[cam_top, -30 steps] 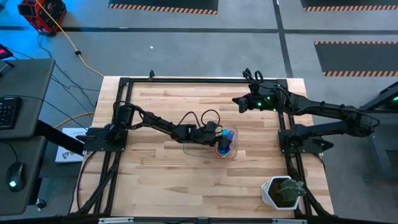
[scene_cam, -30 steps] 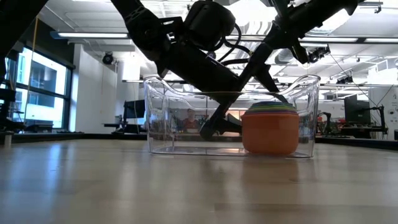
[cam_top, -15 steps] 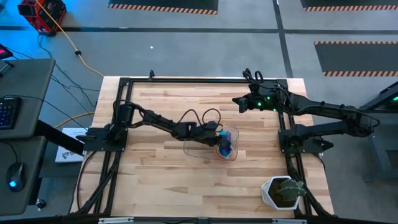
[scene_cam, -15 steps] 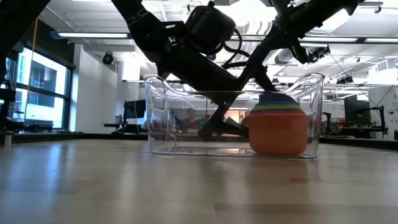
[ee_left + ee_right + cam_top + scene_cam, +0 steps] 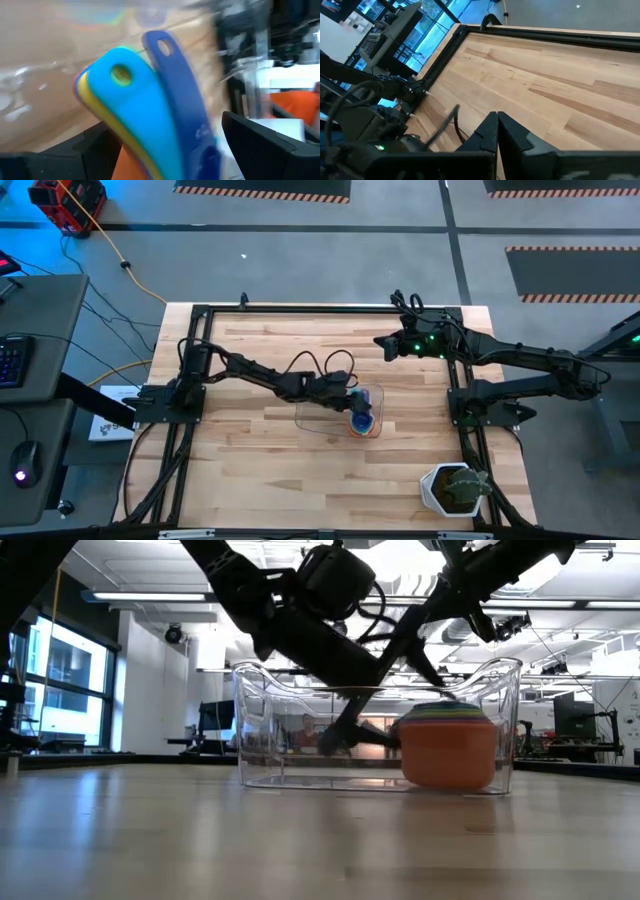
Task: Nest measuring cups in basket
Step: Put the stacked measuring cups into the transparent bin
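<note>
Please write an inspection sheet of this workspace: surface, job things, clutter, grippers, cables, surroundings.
Surface: wooden table, in a black frame.
Job things: measuring cups nested in one stack, orange outermost, inside the clear basket at its right end; handles fan out.
Clutter: white pot with plant at the near right corner.
Grippers: left gripper inside the basket by the cup handles, fingers open; right gripper waits over the far right of the table, fingers shut.
Cables: black loops on the left arm; yellow cable on the floor.
Surroundings: desk with keyboard and mouse at left.

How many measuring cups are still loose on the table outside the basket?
0. Every cup in view sits in one nested stack at the right end of the clear basket, handles fanned out. The arms overhead may hide a little tabletop.
</note>
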Available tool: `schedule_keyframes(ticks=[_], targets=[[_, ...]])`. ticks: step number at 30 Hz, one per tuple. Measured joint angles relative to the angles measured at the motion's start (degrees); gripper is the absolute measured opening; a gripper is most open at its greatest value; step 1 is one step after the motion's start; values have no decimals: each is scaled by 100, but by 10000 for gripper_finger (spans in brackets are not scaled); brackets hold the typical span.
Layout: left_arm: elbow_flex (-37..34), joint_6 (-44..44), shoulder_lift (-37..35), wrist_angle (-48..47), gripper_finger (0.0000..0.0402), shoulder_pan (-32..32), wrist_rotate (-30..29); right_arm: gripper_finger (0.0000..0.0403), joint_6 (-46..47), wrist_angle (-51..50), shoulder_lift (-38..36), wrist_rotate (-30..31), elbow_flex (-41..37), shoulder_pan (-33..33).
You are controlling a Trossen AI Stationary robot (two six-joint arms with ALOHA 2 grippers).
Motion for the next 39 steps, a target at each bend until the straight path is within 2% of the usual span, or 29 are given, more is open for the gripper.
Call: schedule_keyframes(ticks=[17,21,27,39], targets=[[31,-78,-27,85,321,-38,68,0,1,0,0,38,-1,-1],[30,-57,-162,-327,321,-94,-12,0,3,1,0,39,-1,-1],[30,271,-446,-1031,321,-133,-439,0,3,2,0,54,-1,-1],[30,238,-461,-1042,321,-134,-463,0,16,0,0,51,-1,-1]])
